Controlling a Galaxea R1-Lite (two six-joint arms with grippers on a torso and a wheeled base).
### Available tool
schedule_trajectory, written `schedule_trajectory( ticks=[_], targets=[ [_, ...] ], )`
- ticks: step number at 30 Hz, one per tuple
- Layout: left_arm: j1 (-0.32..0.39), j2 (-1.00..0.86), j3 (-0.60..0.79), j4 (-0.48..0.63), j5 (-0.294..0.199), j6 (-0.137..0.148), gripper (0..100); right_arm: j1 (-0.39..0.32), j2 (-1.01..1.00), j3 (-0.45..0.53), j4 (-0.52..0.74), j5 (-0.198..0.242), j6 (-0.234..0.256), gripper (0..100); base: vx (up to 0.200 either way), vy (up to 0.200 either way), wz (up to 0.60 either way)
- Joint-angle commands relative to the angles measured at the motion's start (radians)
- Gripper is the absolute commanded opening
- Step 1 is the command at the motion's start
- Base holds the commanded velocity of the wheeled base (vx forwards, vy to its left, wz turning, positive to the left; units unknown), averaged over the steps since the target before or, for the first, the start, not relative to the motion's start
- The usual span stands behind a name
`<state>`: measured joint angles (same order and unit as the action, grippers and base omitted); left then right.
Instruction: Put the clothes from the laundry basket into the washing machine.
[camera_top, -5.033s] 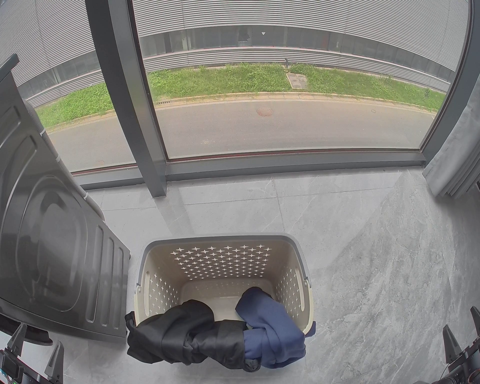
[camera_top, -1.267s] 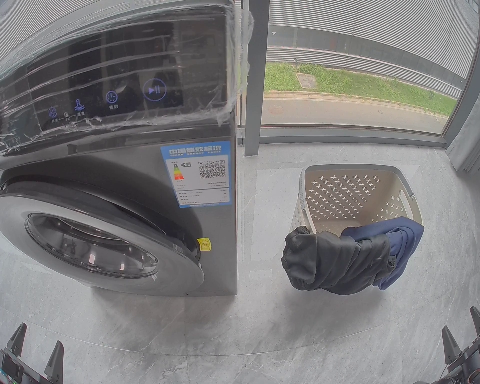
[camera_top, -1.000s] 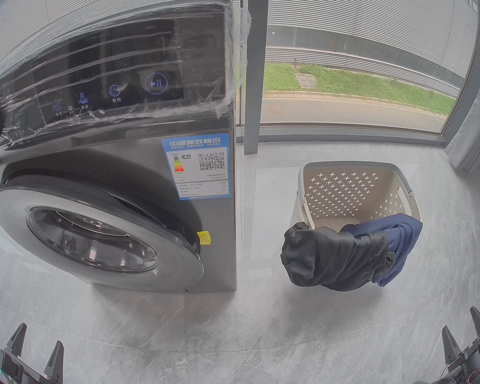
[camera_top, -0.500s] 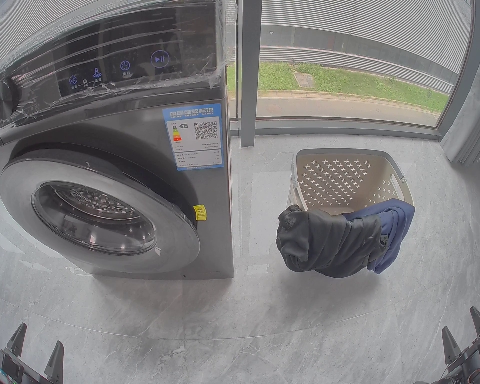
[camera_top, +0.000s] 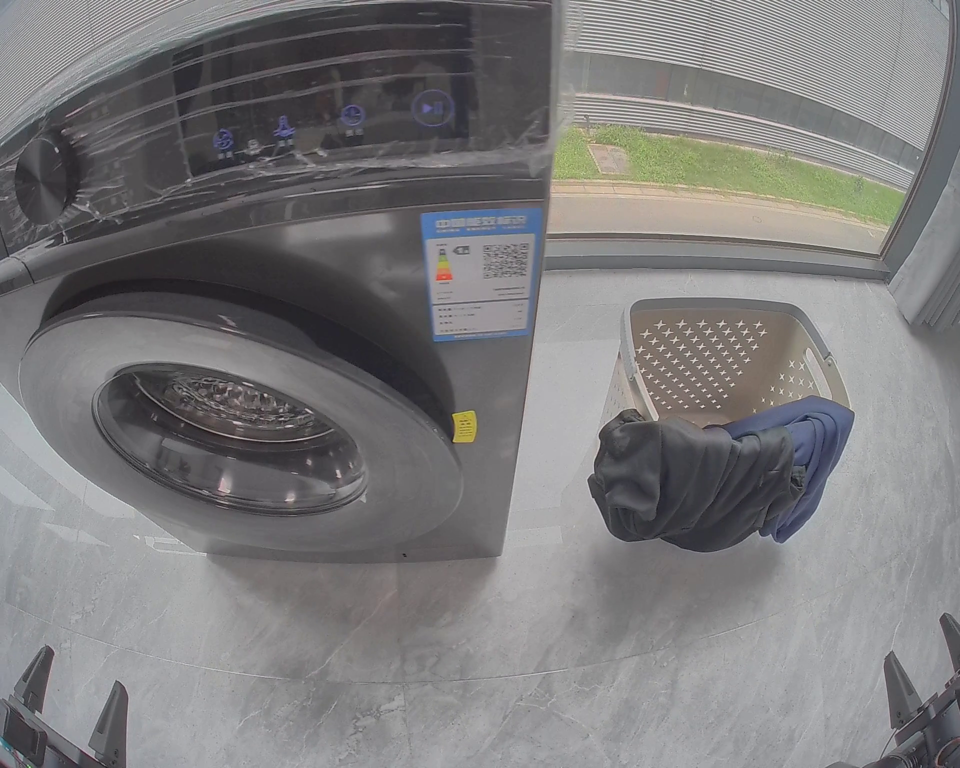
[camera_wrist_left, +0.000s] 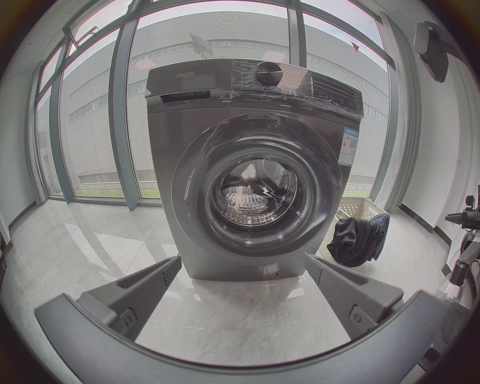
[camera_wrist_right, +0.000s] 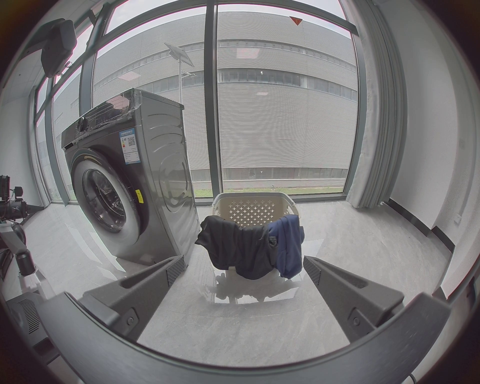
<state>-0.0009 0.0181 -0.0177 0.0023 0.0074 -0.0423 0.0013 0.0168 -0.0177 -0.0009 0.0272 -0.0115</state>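
Note:
The grey washing machine (camera_top: 330, 290) stands on the left with its round glass door (camera_top: 230, 440) shut. To its right sits the beige laundry basket (camera_top: 730, 305). A black garment (camera_top: 690, 485) and a blue garment (camera_top: 815, 440) hang over the basket's near rim. My left gripper (camera_top: 77, 680) is low at the near left, open and holding nothing, facing the machine door (camera_wrist_left: 257, 192). My right gripper (camera_top: 920, 650) is low at the near right, open and holding nothing, facing the basket (camera_wrist_right: 252, 205) with the black garment (camera_wrist_right: 235, 245) and the blue garment (camera_wrist_right: 287, 240).
Glossy grey stone floor (camera_top: 560, 640) lies between me and both the machine and the basket. A floor-to-ceiling window wall (camera_top: 720, 150) runs behind them. A grey curtain (camera_top: 935, 270) hangs at the far right.
The whole head view has swung from the basket and window to the machine front, then shifted so the machine sits more centrally. Clothes, basket and grippers look unchanged.

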Motion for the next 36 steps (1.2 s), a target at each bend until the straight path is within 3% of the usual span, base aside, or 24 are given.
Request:
schedule_trajectory(
  ticks=[1,8,14,26,36],
  targets=[
    [0.001,-0.013,0.015,0.001,0.0,-0.001,100,0.0,-0.017,0.018,-0.001,0.0,-0.001,100,0.0,0.2,0.0],
    [0.001,-0.013,0.015,0.001,0.0,-0.001,100,-0.003,-0.017,0.018,-0.001,0.0,-0.001,100,0.0,0.029,0.0],
    [0.001,-0.013,0.015,0.001,0.0,-0.001,100,-0.001,-0.017,0.018,-0.002,0.0,-0.001,100,0.0,0.0,0.6],
    [0.001,-0.013,0.015,0.001,0.0,-0.001,100,-0.001,-0.017,0.018,-0.002,0.0,-0.001,100,0.0,0.2,0.0],
    [0.001,-0.013,0.015,0.001,0.0,-0.001,100,-0.001,-0.017,0.018,-0.002,0.0,0.001,100,0.0,0.0,0.0]
  ],
)
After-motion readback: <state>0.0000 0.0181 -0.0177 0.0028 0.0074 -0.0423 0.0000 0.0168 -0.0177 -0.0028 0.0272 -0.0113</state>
